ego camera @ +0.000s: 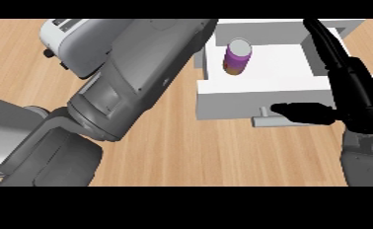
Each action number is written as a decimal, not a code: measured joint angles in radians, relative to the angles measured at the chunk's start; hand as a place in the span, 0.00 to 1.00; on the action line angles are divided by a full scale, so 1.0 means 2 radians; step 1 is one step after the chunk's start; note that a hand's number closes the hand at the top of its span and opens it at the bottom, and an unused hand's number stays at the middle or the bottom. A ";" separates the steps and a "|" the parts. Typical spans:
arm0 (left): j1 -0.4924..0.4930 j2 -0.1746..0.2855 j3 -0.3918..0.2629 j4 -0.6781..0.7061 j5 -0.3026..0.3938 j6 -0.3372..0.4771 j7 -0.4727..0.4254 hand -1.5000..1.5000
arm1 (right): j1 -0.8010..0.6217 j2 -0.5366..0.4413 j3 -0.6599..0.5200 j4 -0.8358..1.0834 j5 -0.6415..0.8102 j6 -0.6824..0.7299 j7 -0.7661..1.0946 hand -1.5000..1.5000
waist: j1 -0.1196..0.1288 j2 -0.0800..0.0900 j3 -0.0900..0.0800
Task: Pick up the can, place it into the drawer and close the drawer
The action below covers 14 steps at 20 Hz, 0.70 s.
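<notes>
A purple can (238,56) with a pale top stands upright inside the open white drawer (277,82), near its back left corner. My right hand (353,91) is open at the drawer's right side. Its straight fingers (324,43) run up along the drawer's right wall, and its thumb (302,112) lies across the drawer's front, just above the grey handle (264,121). The hand is apart from the can. My left forearm (138,82) crosses the view from lower left to the top edge beside the drawer; its hand is out of sight.
A white and grey appliance (62,33) sits at the back left, partly behind the left forearm. Wooden counter (218,154) shows in front of the drawer.
</notes>
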 measured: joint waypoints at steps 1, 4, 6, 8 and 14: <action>-0.003 0.000 0.000 0.002 -0.001 -0.001 0.002 0.00 | -0.007 0.003 0.010 0.018 0.016 -0.007 -0.004 0.00 | 0.002 -0.001 0.000; -0.002 0.001 0.001 0.005 -0.004 -0.009 0.003 0.00 | -0.018 0.007 0.028 0.071 0.059 -0.031 -0.023 0.00 | 0.007 -0.002 0.000; 0.004 0.003 0.001 0.001 -0.005 -0.012 0.003 0.00 | -0.034 0.008 0.034 0.112 0.082 -0.047 -0.034 0.00 | 0.010 -0.003 0.000; 0.005 0.009 0.005 -0.001 -0.005 -0.020 0.005 0.00 | -0.051 0.013 0.041 0.154 0.104 -0.064 -0.046 0.00 | 0.014 -0.004 0.000; 0.014 0.027 0.012 -0.011 -0.012 -0.027 0.014 0.00 | -0.111 0.042 0.045 0.291 0.155 -0.130 -0.070 0.00 | 0.025 -0.006 0.000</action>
